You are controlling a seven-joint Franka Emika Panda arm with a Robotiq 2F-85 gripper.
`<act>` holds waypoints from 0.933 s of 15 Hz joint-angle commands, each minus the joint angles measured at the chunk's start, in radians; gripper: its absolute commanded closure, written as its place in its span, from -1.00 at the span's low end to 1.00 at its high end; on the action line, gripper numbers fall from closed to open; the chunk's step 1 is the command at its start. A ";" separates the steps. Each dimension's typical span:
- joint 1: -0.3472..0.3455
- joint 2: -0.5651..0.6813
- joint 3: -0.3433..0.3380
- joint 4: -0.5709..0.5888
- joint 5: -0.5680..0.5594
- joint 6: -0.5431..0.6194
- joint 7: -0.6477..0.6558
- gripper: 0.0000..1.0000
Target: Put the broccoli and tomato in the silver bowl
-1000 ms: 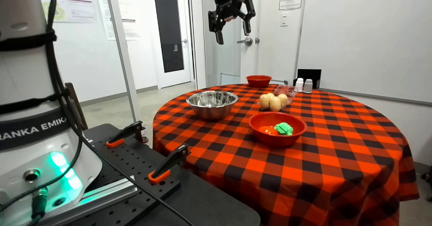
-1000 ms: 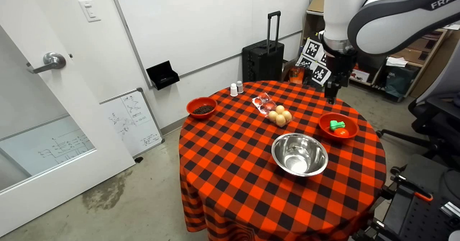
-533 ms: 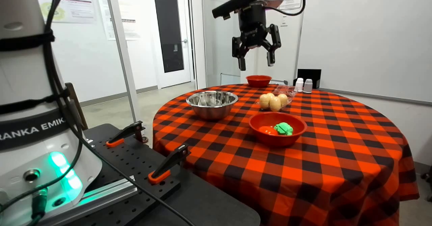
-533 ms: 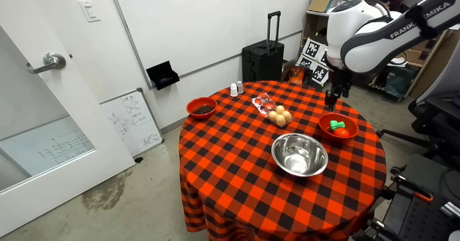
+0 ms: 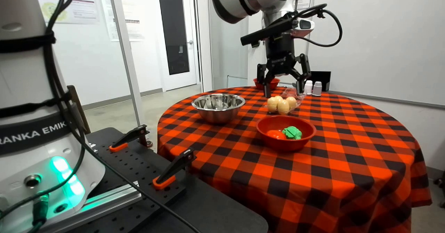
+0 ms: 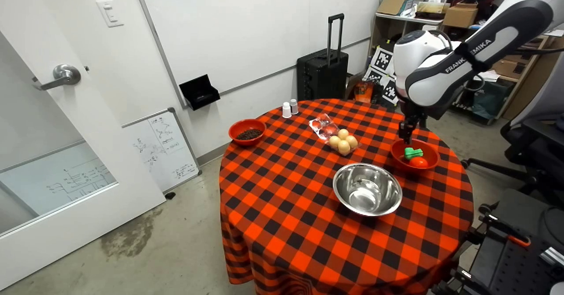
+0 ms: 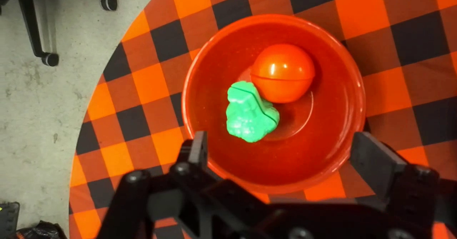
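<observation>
Fingers (image 7: 373, 162) of the gripper (image 5: 283, 92) spread wide, holding nothing, above the red bowl (image 7: 317, 142). Broccoli (image 7: 250, 117) and tomato (image 7: 284, 71) both sit in that bowl, side by side, touching or nearly. Wrist view: broccoli's narrower end points to the top, broad lumpy end toward the fingers; barely longer than wide, long axis roughly up-down, seam diagonal. Tomato round, seam crosswise. Silver bowl (image 6: 365, 193), in both exterior views, nearby, upright on the checked tablecloth (image 6: 282, 224).
</observation>
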State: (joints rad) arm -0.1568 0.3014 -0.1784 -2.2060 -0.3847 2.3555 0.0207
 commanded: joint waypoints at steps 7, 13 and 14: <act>0.014 0.179 -0.016 0.137 0.012 -0.018 0.001 -1.00; 0.029 0.239 -0.040 0.146 -0.005 -0.009 0.056 -1.00; 0.032 0.249 -0.044 0.150 -0.005 -0.007 0.068 -1.00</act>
State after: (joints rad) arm -0.1510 0.5098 -0.1961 -2.0906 -0.3819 2.3530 0.0450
